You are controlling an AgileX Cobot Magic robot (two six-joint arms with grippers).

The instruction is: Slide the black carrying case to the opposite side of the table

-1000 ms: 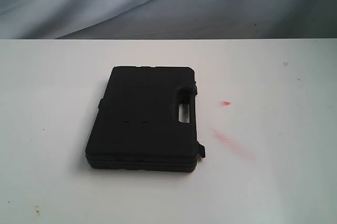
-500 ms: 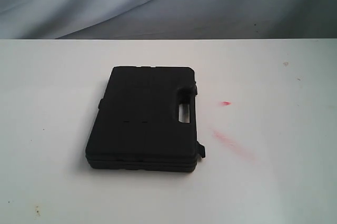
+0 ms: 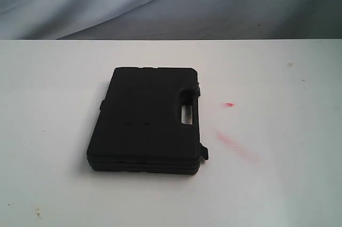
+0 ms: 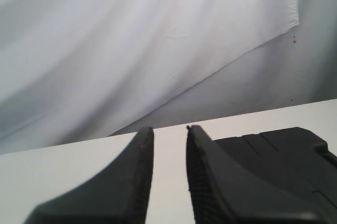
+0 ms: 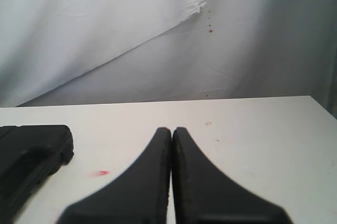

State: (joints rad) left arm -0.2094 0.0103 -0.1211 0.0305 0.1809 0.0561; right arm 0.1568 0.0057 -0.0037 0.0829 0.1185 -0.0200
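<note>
Left gripper (image 4: 168, 130) is showing a narrow gap between its fingers and gripping nothing. The right gripper (image 5: 171, 129) is sitting with its fingers pressed together, also empty. Neither arm is appearing in the exterior view; both are aiming low and roughly level toward the far backdrop (image 3: 160, 2). The case (image 3: 147, 120) is lying flat on the table (image 3: 278, 195), slightly left of centre, with its handle cut-out (image 3: 187, 113) facing right. It is looking rigid, moderately heavy and likely to slide readily, so pushing low on a long edge is seeming wiser than gripping.

Black case (image 3: 145, 121), white table (image 3: 278, 77) — red smears (image 3: 233, 143)
</note>
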